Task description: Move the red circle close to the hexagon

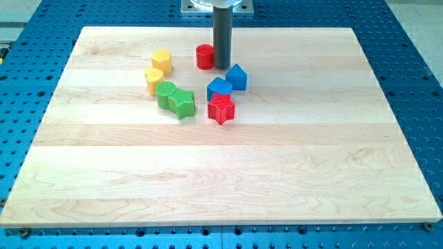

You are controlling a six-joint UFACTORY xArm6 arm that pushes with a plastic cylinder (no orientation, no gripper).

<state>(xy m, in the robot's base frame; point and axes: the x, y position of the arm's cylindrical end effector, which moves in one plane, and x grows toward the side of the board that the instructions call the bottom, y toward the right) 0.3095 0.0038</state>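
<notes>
A pale wood surface (pixel 221 180) lies on a blue base full of small holes (pixel 408 41). All the blocks sit in a small group in the upper middle part of the wood.

A dark rod comes down from the view's top. My tip (pixel 221 67) is at the rod's low end and rests on the wood. There is no claw on this arm, only the rod, so nothing is being gripped or let go.

The red circle (pixel 205 57) is just to the view's left of my tip. It touches the rod or is very nearly touching; I cannot tell which.

The yellow hexagon (pixel 162 61) is farther to the view's left of my tip, past the red circle. There is a clear gap between the red circle and the hexagon.

A yellow heart (pixel 154 79) sits below the hexagon, down and to the view's left of my tip. A green round block (pixel 165 94) and a green star (pixel 183 103) sit side by side, touching, lower still.

A blue block (pixel 237 76) with a pointed top is just below my tip, a bit to the view's right. Another blue block (pixel 219 88) sits right beside it. A red star (pixel 221 108) sits just under that one.
</notes>
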